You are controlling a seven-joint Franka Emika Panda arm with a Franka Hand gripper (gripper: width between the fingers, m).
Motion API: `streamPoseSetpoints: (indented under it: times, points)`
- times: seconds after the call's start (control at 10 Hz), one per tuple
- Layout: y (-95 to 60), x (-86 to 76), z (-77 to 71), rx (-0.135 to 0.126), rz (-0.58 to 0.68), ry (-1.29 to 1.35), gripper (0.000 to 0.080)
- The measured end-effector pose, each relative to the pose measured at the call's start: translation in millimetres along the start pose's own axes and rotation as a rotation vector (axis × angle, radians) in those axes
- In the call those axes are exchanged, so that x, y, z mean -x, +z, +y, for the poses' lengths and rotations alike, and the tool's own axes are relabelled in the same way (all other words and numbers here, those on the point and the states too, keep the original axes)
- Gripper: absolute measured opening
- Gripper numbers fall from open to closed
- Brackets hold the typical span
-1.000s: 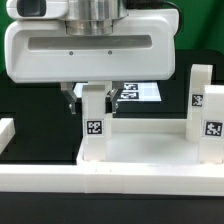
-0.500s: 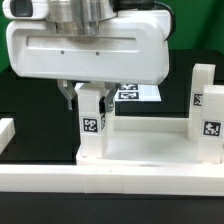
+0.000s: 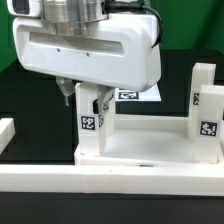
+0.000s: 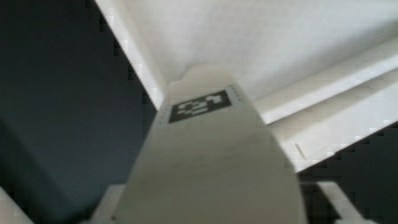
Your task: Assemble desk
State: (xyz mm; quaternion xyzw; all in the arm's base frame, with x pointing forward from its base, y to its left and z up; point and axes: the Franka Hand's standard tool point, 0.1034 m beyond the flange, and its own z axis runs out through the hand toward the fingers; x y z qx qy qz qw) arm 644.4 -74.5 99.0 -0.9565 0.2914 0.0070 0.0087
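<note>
1. The desk top [image 3: 140,150] lies on the bench [image 3: 30,100] with its underside up, against a long white border rail [image 3: 110,180] that runs along the near edge in the exterior view.
2. A post leg [image 3: 93,125] stands upright at the corner socket on the exterior view's left. Further legs [image 3: 203,105] stand at the exterior view's right end of the top.
3. The gripper [image 3: 87,95] sits directly above the left leg. Its fingers [image 3: 66,92] flank the leg's upper end; in the wrist view the leg [image 4: 210,150] fills the frame between them. They appear closed on the leg, but the contact faces are hidden, so the grip is a judgement.
4. The arm's wrist housing is tilted in the exterior view, which suggests a twisting step to seat the leg.
5. Risks from this state:
   - Off-axis pressure could cross-thread or jam the leg in its socket.
   - Twisting force could drag the top away from the rail.
   - A weak hold could let the fingers slip round the square post.
6. The marker board [image 3: 140,93] lies behind, well apart from the work.
</note>
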Motion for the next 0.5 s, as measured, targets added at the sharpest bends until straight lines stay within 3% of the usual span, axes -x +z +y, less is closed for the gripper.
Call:
streamPoseSetpoints:
  times: [0.1, 0.2, 0.5]
  points:
    - [0.4, 0.1, 0.1, 0.0, 0.0, 0.0, 0.048]
    - [0.6, 0.1, 0.2, 0.001, -0.001, 0.0, 0.0598]
    - [1.5, 0.4, 0.4, 0.002, -0.002, 0.0, 0.064]
